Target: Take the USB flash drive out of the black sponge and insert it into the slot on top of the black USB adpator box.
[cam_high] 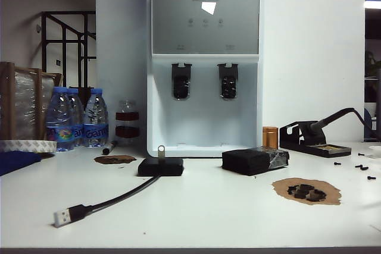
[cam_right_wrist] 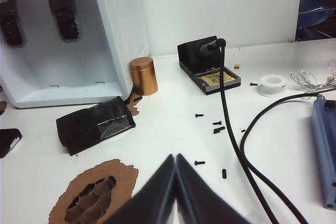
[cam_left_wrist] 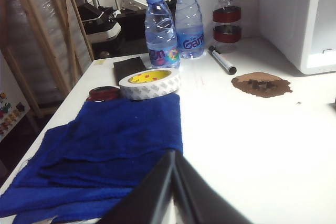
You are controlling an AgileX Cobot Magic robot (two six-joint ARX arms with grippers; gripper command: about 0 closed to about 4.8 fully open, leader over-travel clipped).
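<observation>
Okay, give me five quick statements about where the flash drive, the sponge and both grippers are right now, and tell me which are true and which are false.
1. The USB flash drive stands upright on the black USB adpator box. True.
2. The black sponge still holds the drive. False: no drive shows in it.
3. The left gripper is closed on the drive. False: its fingers meet with nothing between them, above a blue cloth.
4. The right gripper is shut and empty, back from the sponge. True.
5. The box's cable plug is plugged into the water dispenser. False: it lies loose on the table.
</observation>
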